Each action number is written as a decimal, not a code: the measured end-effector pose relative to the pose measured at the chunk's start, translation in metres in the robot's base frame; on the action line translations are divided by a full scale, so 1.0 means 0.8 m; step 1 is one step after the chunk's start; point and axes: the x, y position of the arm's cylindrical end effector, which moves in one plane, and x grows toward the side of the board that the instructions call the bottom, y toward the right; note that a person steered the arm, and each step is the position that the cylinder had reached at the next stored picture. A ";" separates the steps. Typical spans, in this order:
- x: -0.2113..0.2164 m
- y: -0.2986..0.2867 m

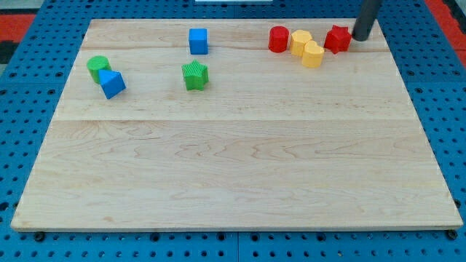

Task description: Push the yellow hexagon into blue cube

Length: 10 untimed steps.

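No labels or writing. The tip (360, 38), holding nothing, sits just right of the red star block (337, 38). Yellow hexagon (300, 41) is top right, blue cube (198, 41) well to its left.

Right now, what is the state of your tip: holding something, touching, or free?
My tip: a bare rod with no jaws, holding nothing; it sits just right of the red star-like block, contact unclear.
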 end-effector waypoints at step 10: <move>0.082 -0.219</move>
